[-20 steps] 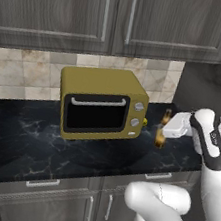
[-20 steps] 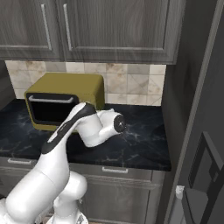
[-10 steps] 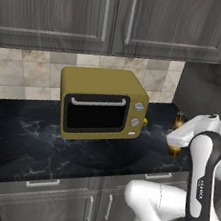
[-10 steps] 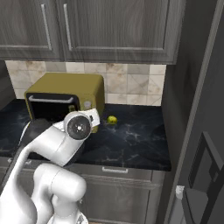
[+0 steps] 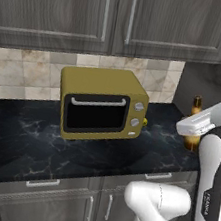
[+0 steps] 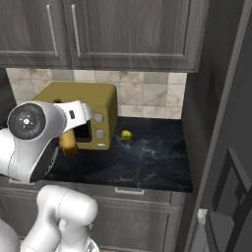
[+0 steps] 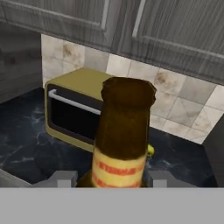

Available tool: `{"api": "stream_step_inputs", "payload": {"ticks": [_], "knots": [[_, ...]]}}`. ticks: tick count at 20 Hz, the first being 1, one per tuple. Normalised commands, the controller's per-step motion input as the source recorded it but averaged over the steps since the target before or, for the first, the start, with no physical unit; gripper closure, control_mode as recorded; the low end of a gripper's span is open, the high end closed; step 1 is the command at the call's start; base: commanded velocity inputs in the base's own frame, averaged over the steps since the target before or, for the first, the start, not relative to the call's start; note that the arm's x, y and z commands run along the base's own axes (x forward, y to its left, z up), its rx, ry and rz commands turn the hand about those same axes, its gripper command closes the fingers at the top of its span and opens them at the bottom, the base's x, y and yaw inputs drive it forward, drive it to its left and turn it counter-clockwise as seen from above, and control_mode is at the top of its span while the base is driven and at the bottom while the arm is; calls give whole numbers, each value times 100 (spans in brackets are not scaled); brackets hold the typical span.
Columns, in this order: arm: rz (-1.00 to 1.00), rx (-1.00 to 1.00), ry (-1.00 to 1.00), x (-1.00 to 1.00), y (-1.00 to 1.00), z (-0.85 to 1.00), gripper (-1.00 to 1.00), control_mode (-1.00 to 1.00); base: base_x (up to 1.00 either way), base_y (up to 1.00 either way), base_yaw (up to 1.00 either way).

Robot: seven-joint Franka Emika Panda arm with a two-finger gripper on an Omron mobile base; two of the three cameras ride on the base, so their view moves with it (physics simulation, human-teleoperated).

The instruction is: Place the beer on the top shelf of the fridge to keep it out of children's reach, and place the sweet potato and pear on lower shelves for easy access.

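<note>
**Spotter:** How much room do you have around the arm?

**Operator:** In the left base view the counter (image 5: 75, 152) is bare dark marble from about 6 to 9 o'clock of the toaster oven (image 5: 102, 103), and its front edge runs just above the drawer handles. At 12 o'clock the upper cabinets (image 5: 117, 17) hang low over the oven. In the right base view a tall dark panel (image 6: 206, 88) closes off the counter at 3 o'clock, with the fridge (image 6: 236, 162) beyond it, grey door toward me (its inside is hidden from here, so I cannot tell you about shelves).

**Spotter:** And the beer?

**Operator:** The beer (image 7: 124, 140) is clamped in the gripper (image 7: 111, 178); the two grey fingertips (image 7: 65, 178) press its middle from either side. It is brown glass with a yellowish label and red lettering, and its neck points up at 12 o'clock in the hand view. In the left base view its gold cap and brown base show past the white hand, off the oven's 3 o'clock side and lifted above the counter.

**Spotter:** Anything in the way?

**Operator:** The pear (image 6: 126, 134) sits on the counter at 3 o'clock of the oven, near the tiled backsplash (image 6: 147, 93). The oven itself stands well behind the bottle.
</note>
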Motion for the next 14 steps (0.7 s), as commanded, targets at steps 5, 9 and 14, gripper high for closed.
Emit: {"api": "stream_step_inputs", "payload": {"ticks": [5, 9, 14], "knots": [[-3, -7, 2, -64, 2, 68, 100, -100, 0, 0, 0], [0, -6, 0, -55, 8, 46, 100, -100, 0, 0, 0], [0, -4, 0, -45, 5, 27, 100, -100, 0, 0, 0]]}}
